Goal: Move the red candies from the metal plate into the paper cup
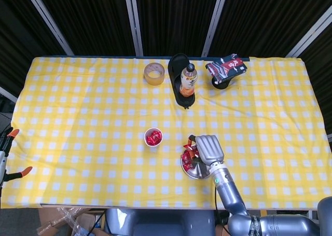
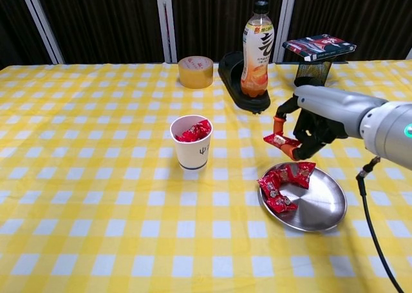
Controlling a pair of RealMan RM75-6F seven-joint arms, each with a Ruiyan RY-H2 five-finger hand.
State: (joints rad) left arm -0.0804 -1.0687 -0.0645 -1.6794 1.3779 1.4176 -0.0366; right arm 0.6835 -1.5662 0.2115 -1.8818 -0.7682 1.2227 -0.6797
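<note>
My right hand (image 2: pixel 309 127) (image 1: pixel 207 149) hovers above the metal plate (image 2: pixel 317 209) (image 1: pixel 196 170), pinching one red candy (image 2: pixel 279 140) between thumb and fingers. Several red candies (image 2: pixel 278 185) (image 1: pixel 185 156) remain piled on the plate's left side. The white paper cup (image 2: pixel 191 143) (image 1: pixel 153 137) stands to the left of the plate, upright, with red candies showing inside it. My left hand is visible only at the left edge of the head view.
At the back stand a drink bottle (image 2: pixel 257 50) in a black tray (image 2: pixel 239 86), a tape roll (image 2: pixel 196 71), and a black mesh holder (image 2: pixel 312 75) with a packet (image 2: pixel 319 46) on top. A yellow checked cloth (image 2: pixel 96 177) covers the table.
</note>
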